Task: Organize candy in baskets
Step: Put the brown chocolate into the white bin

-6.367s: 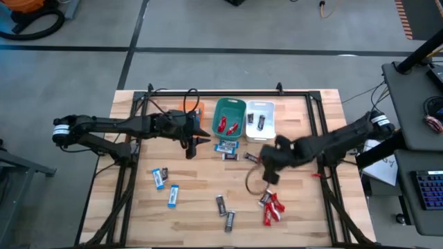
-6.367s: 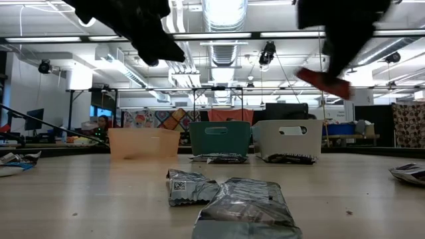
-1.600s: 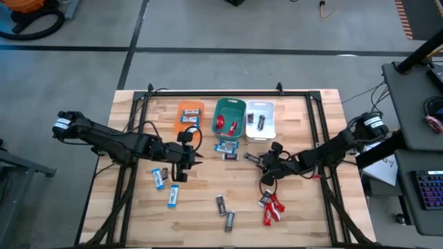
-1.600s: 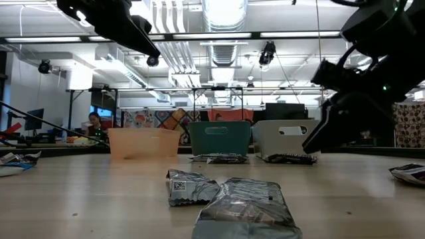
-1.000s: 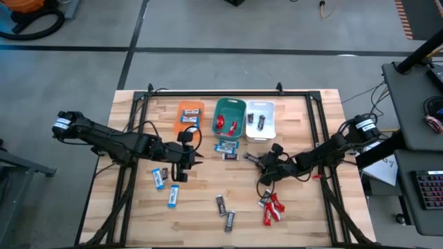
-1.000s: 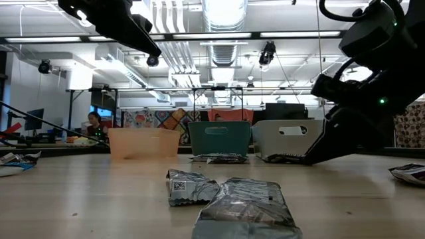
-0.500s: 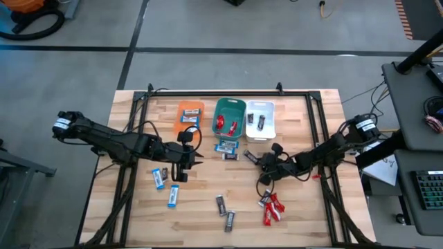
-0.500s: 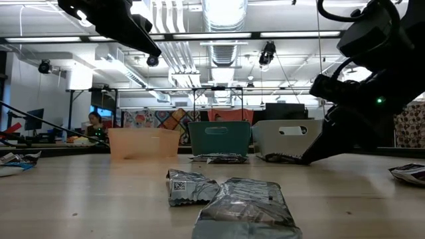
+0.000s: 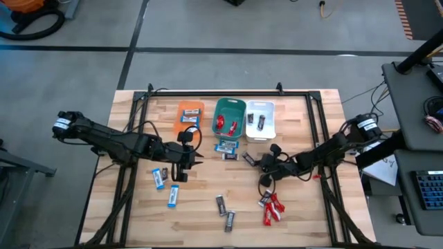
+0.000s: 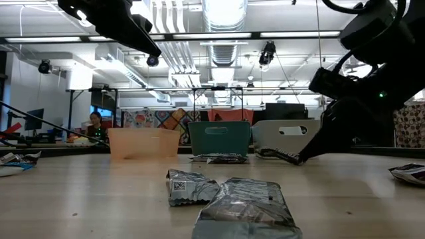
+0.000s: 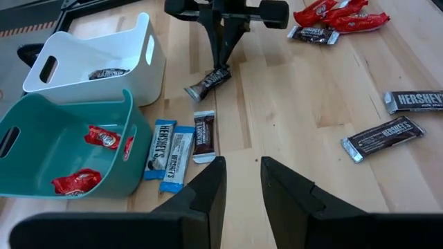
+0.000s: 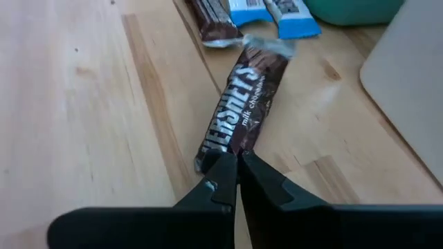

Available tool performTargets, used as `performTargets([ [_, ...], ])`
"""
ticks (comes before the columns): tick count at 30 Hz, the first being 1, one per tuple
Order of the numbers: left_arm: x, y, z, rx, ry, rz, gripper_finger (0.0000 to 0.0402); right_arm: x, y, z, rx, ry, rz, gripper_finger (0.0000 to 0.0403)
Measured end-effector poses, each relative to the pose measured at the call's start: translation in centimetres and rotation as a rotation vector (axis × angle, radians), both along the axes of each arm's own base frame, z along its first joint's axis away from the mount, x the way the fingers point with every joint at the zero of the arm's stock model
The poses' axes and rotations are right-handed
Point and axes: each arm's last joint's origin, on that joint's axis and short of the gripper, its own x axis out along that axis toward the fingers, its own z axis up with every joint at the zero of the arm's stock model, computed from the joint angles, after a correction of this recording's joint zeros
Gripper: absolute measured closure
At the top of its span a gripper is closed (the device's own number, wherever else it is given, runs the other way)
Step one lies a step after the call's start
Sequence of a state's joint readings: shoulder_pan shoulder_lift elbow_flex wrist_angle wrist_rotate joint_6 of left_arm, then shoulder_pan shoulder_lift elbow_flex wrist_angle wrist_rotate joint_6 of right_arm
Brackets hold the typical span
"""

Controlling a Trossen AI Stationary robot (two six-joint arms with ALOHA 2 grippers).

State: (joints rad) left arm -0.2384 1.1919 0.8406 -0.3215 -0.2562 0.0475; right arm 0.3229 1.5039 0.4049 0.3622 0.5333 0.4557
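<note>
My right gripper (image 12: 239,173) sits low over the table's middle (image 9: 261,162), in front of the white basket (image 9: 260,121), and is shut on a dark Hershey's bar (image 12: 240,104). My left gripper (image 11: 242,187) is open and hovers above the table (image 9: 185,163), close to two blue-and-white bars (image 9: 160,178) lying flat. The orange basket (image 9: 190,114) holds blue candy. Red candy lies in the teal basket (image 9: 229,118), and the white one holds dark bars. Blue and dark bars (image 9: 227,146) lie in front of the teal basket. My right gripper pinches the dark bar by the crimped end of its wrapper (image 12: 220,158) between the two fingertips (image 11: 220,61). The fingers slant down from the table's right and lie along the bar. The bar (image 10: 279,155) slants away toward the baskets.
Two dark bars (image 9: 225,211) lie near the front edge, and a cluster of red ones (image 9: 271,207) with a dark one lies to their right. A black frame (image 9: 315,117) borders the table. Bare wood lies at the far left and far right.
My right gripper has come down to the dark bar's held end. The bar lay flat in front of the white basket a second ago and still lies there. The left arm has moved toward the table's front and slightly down.
</note>
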Motion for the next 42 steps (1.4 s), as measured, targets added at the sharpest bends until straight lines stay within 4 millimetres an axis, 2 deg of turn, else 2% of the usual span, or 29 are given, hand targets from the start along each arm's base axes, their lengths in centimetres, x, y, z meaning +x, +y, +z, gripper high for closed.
performTargets([
  [10,0.0,0.0,0.0,0.000,0.000,0.000,0.0326,0.1,0.0,1.4,0.001,-0.071,0.010,0.0394],
  [17,0.0,0.0,0.0,0.000,0.000,0.000,0.0326,0.7,0.1,3.2,-0.035,-0.196,0.045,0.0394],
  [26,0.0,0.0,0.0,0.000,0.000,0.000,0.0326,0.3,-1.9,6.5,-0.143,-0.348,-0.185,0.0395],
  [31,0.0,0.0,0.0,0.000,0.000,0.000,0.0326,-0.1,-2.9,8.0,-0.185,-0.372,-0.186,0.0395],
  [36,0.0,0.0,0.0,0.000,0.000,0.000,0.0326,-0.4,-2.7,7.8,-0.163,-0.307,-0.073,0.0395],
  [42,0.0,0.0,0.0,0.000,0.001,0.000,0.0326,-1.1,-2.3,5.7,-0.112,-0.142,-0.060,0.0394],
])
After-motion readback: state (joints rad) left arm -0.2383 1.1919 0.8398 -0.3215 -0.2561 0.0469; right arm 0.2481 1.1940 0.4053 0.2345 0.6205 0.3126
